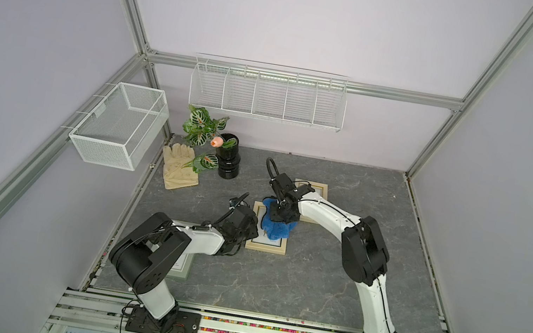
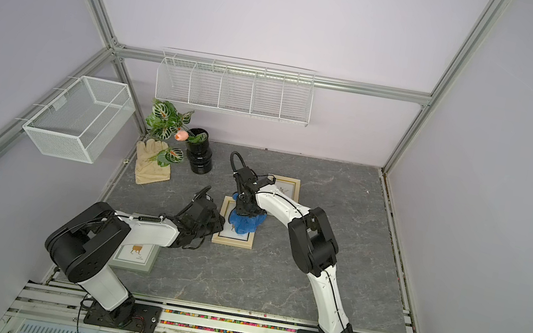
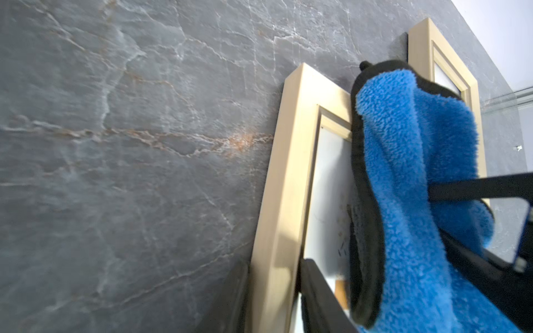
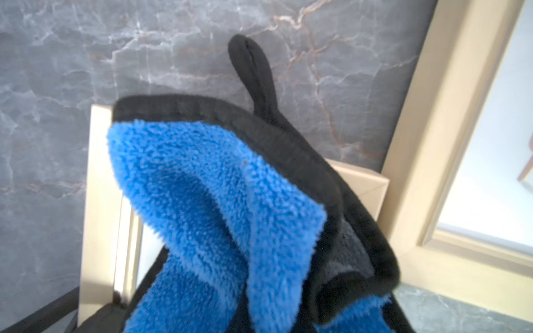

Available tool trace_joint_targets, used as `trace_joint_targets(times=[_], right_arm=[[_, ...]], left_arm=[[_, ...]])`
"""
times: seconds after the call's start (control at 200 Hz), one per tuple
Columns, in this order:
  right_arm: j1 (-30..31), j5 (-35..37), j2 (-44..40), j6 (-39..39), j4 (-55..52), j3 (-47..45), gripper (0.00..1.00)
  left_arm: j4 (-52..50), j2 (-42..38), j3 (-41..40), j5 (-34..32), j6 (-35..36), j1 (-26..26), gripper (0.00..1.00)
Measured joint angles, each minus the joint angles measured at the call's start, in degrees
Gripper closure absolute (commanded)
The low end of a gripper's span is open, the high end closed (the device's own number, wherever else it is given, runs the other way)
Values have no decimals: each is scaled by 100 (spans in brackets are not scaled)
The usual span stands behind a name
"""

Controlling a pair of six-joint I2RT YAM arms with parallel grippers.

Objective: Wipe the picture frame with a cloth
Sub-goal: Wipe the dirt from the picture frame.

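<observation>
**Picture frame** (image 1: 264, 247): pale wood, lying flat mid-bench on the grey marbled bench (image 1: 311, 279). We note its near and left rims bare. Its far and right edges lie under the cloth.

**Cloth** (image 1: 279, 231): plush blue with a black hem, bunched on the frame's glass and spilling past its right edge. Its black loop (image 4: 253, 69) hangs beyond the far rim, over the bench.

**Right end effector** (image 1: 280, 214): pointing down, pressed together on the top of the cloth.

**Left end effector** (image 1: 253, 230): low at the frame's left rim, with one finger (image 3: 320, 291) over the inner edge. We cannot tell whether it pinches anything.

**Second frame** (image 1: 318, 188): just beyond the far right corner, partly under the right arm.

**Third frame** (image 2: 134, 255): partly under the left arm.

**Open room:** we log open bench on the near side and to the right of the picture frame. The glove (image 1: 179, 167) and the black vase (image 1: 228, 162) stand close together at far left.
</observation>
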Motion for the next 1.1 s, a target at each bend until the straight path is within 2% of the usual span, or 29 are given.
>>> trace_joint_targets(times=[0.17,0.265,0.525,0.67,0.775,0.88,1.1], right_arm=[[240,-96,522,2,-219,848,93],[284,-72,557,0,-212,883,93],[26,-28,-557,-15,216,-852,93],[284,-142,-1152,79,426,-1722,93],[466,-326,-1213,184,466,-1880,93],[439,-407,-1010,221,319,-1563,93],[192,-490,162,208,31,243,93]], left_arm=[[-2,2,0,-2,-17,0,65],[-4,0,0,-2,-35,0,65],[-4,2,4,-13,-127,-2,65],[-4,7,7,0,-144,-2,65],[-2,7,7,13,-142,-2,65],[-4,7,7,20,-144,-2,65],[-2,7,4,17,-160,-2,65]])
